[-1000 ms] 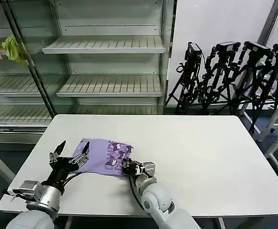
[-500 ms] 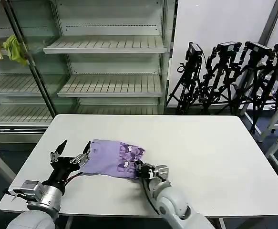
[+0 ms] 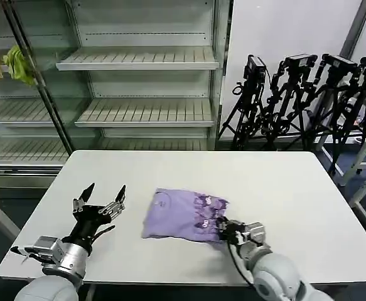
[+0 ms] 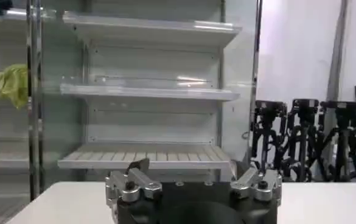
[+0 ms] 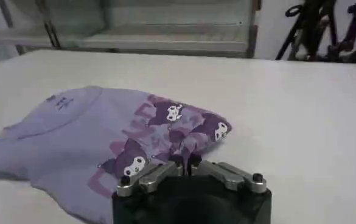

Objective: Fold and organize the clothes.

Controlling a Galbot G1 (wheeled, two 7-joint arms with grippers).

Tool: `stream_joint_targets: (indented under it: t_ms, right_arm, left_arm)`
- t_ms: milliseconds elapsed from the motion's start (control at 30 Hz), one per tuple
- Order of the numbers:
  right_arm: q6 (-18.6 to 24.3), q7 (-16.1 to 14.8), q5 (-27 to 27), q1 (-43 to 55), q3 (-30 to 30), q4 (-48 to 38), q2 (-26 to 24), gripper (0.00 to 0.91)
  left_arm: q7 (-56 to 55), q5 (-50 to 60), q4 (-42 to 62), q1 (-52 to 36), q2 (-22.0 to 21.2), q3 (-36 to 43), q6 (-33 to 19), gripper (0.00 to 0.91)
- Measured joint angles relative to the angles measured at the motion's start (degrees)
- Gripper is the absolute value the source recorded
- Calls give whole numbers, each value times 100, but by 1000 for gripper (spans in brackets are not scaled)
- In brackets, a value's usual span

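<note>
Lavender T-shirt (image 3: 181, 215) lies folded into a rough bundle on the white desk (image 3: 283, 188), near the desk's front edge and about midway across, with its plain side and neck label toward the robot's left and the dark purple cartoon print bunched toward the right. In the right wrist view the shirt (image 5: 98, 140) spreads out ahead of the camera, print uppermost on the near part. Right gripper (image 3: 228, 228) sits low on the desk at the shirt's printed front corner, its fingers pressed together and pinching a fold of the cloth; the right wrist view shows the fingertips (image 5: 179, 162) meeting on the printed fabric. Left gripper (image 3: 100, 199) is held above the desk near its front left part, apart from the shirt and well clear of its plain edge, with its fingers spread wide and nothing between them; in the left wrist view the gripper (image 4: 193, 176) points toward the shelving with both fingers far apart. Behind the desk stand metal shelves (image 3: 139, 59), with a yellow-green cloth (image 3: 16, 63) hanging at the left, and a row of black tripods (image 3: 308, 94) against the wall on the right.
</note>
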Motion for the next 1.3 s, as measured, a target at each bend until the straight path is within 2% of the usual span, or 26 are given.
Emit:
stream_joint_targets:
  t_ms: [233, 500, 533, 567, 600, 1300]
  right_arm:
    - [-7, 80, 44, 0, 194, 263, -690, 0]
    - [-11, 40, -11, 132, 240, 253, -1024, 10]
    - [-11, 30, -29, 147, 240, 234, -1041, 131]
    - [-11, 16, -46, 162, 240, 215, -1058, 776]
    - [-12, 0, -67, 178, 240, 194, -1075, 907]
    - [84, -84, -472, 332, 451, 69, -1033, 907]
  left_arm:
    - [4, 16, 5, 21, 3, 35, -2, 907]
    - [8, 39, 52, 2, -16, 84, -9, 907]
    - [8, 40, 60, -3, -18, 86, -10, 907]
    - [9, 42, 66, -5, -21, 90, -11, 907]
    - [9, 48, 74, -8, -24, 93, -15, 907]
    - [34, -25, 99, -43, -8, 115, -71, 907]
